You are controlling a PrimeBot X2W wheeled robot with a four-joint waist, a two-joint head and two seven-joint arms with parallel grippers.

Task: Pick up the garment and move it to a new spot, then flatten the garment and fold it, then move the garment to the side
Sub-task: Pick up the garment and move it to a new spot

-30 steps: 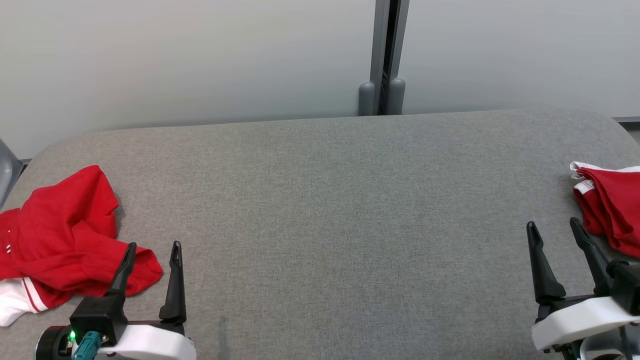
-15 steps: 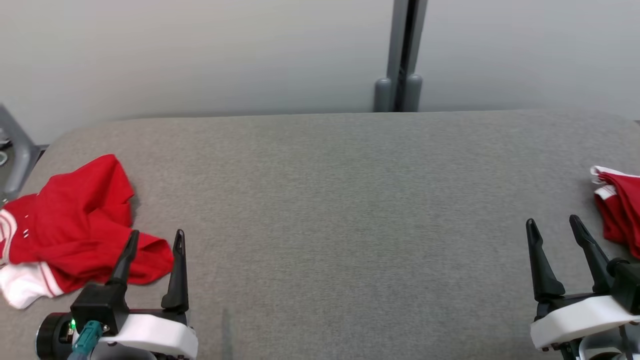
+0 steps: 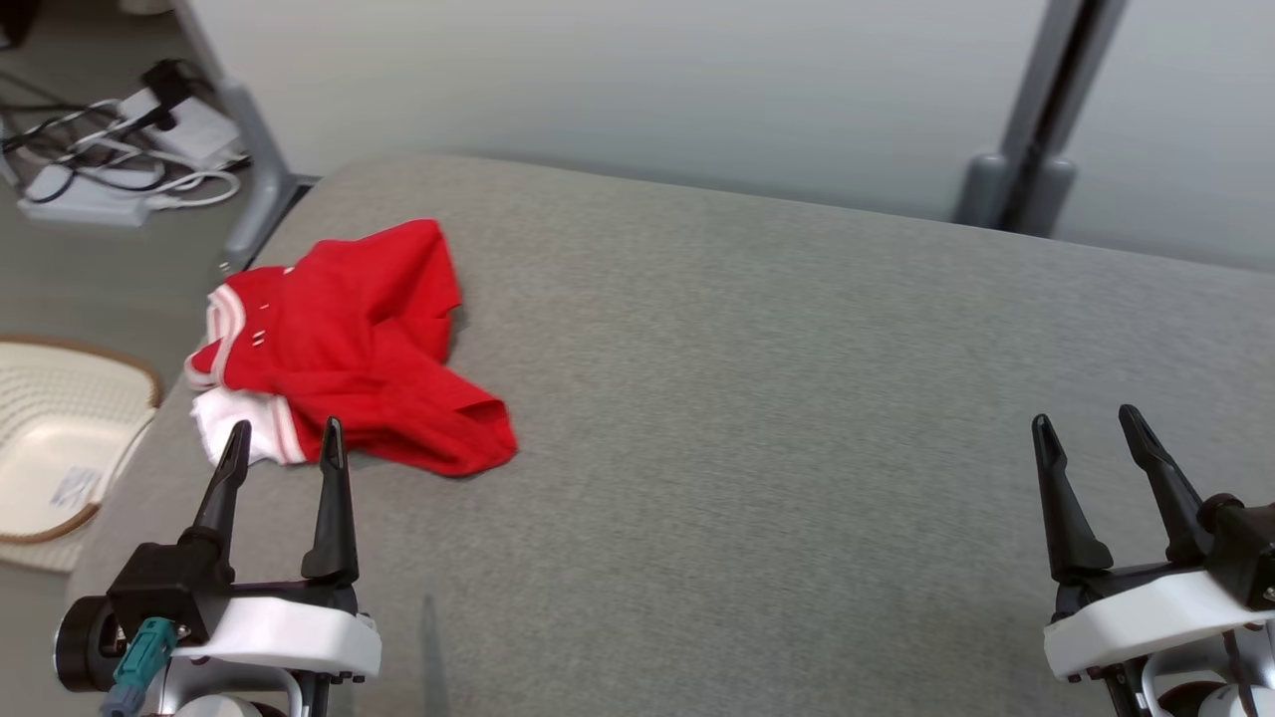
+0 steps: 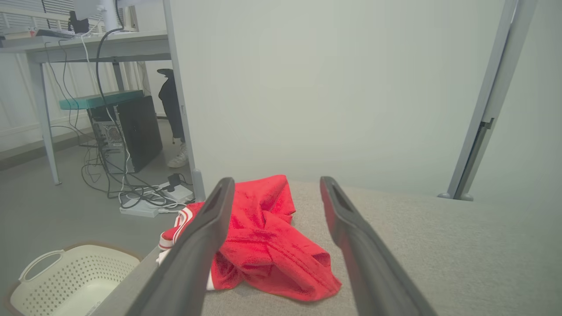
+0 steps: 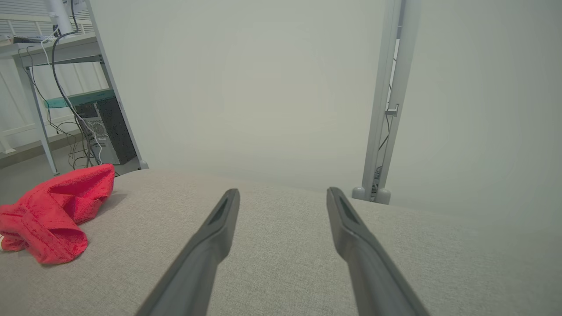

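A crumpled red garment with white striped trim (image 3: 349, 334) lies in a heap at the left end of the grey fabric-covered table (image 3: 757, 418), close to the left edge and nearer the far left corner than the near one. One red sleeve or leg opening spreads toward the middle of the table, and a white part with red stripes sits on its near left side, by the table's edge. The left gripper (image 3: 285, 428), with two long dark fingers on a white and black wrist, hangs over the near left part of the table. Its jaws stand wide apart with nothing between them, and its tips point at the near side of the garment. In the left wrist view the heap lies ahead of the fingers, partly behind the left one, and neither tip touches the cloth. The right gripper (image 3: 1085, 416) hangs over the near right part of the table, well apart from the garment, its jaws likewise spread and empty above bare grey fabric. On the floor beside the left edge stands a cream perforated plastic basket with a brown rim (image 3: 55, 393). Farther back on the floor lie a white power strip with tangled cables (image 3: 90, 194). A grey metal post (image 3: 1041, 119) rises behind the far edge, against a pale wall panel (image 3: 618, 90).
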